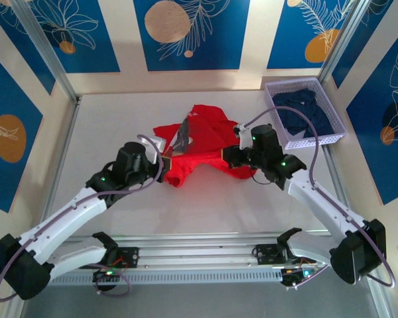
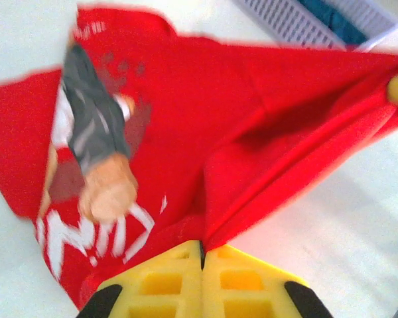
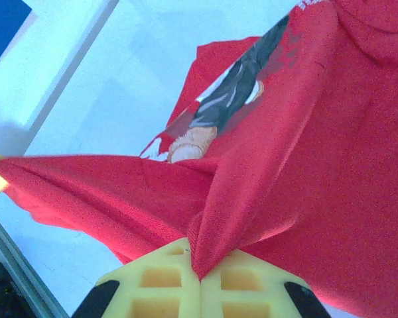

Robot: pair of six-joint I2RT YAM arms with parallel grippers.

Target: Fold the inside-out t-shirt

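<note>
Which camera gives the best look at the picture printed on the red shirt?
The left wrist view: the print lies large and nearly whole, though blurred. The right wrist view shows it slanted and smaller; in the top view it is a tiny patch.

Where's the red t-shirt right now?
Top view: the red t-shirt lies mid-table, pinched by the left claw and right claw, left of the white basket.

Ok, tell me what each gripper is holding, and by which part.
Both hold the red t-shirt. The left gripper pinches a fold of cloth at its near-left edge. The right gripper pinches a bunched fold at its near-right edge.
</note>
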